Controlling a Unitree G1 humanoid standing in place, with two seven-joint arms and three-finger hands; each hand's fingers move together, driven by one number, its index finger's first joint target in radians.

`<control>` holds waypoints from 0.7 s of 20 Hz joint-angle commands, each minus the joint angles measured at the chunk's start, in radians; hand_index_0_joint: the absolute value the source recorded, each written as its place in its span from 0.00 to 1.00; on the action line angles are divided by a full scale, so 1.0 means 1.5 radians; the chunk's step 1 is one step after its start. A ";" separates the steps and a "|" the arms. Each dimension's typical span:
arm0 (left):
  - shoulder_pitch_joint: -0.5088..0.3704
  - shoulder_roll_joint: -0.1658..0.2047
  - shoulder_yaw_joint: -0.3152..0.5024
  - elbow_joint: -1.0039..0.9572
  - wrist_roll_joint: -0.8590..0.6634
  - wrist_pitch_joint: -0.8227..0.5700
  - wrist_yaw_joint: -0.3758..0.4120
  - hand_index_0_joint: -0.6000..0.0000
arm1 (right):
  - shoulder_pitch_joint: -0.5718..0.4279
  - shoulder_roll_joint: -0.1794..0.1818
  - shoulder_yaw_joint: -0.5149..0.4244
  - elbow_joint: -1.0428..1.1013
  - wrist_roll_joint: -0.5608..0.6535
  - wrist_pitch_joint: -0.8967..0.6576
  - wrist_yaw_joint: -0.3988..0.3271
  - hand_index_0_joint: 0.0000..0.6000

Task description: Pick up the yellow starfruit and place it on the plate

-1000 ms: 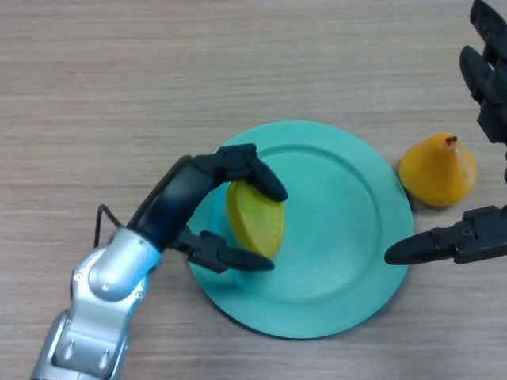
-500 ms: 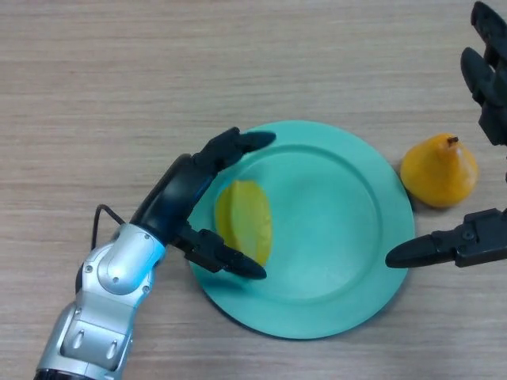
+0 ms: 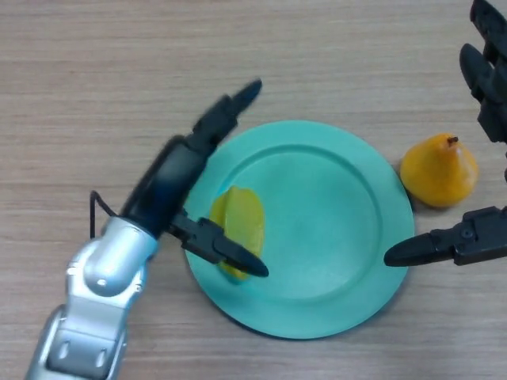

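The yellow starfruit [image 3: 240, 224] lies on the left part of the green plate [image 3: 333, 229], resting free. My left hand [image 3: 170, 178] hovers over the plate's left rim, open, its fingers stretched up past the rim and its thumb reaching over the fruit's lower end without gripping it. My right hand [image 3: 475, 237] is at the right edge, open, with one finger pointing at the plate's right rim and others higher up near the top right corner.
An orange-yellow pear [image 3: 438, 170] stands upright on the wooden table [image 3: 119, 71], just right of the plate and close to my right hand.
My left hand has let go of the starfruit, its fingers straightening and swinging up and left. The fruit dropped from a raised tilt to lying on the plate. The right hand stayed put.
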 commanded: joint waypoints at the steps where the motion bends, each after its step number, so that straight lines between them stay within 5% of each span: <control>1: -0.011 0.023 0.052 -0.089 -0.055 -0.020 -0.006 1.00 | -0.030 -0.014 -0.025 -0.030 0.007 -0.061 -0.011 0.00; 4: 0.027 0.054 0.144 -0.236 -0.276 0.139 0.013 1.00 | -0.038 -0.014 -0.018 -0.014 0.002 -0.070 -0.002 0.00; 6: 0.049 0.081 0.197 -0.264 -0.347 0.151 0.043 1.00 | -0.044 -0.016 -0.023 -0.012 0.008 -0.062 0.000 0.00; 10: 0.090 0.110 0.260 -0.269 -0.385 0.149 0.060 1.00 | -0.034 -0.008 -0.012 -0.002 0.014 -0.080 -0.015 0.00; 14: 0.107 0.122 0.277 -0.260 -0.344 0.160 0.017 1.00 | -0.038 -0.008 -0.009 0.009 0.014 -0.092 -0.019 0.00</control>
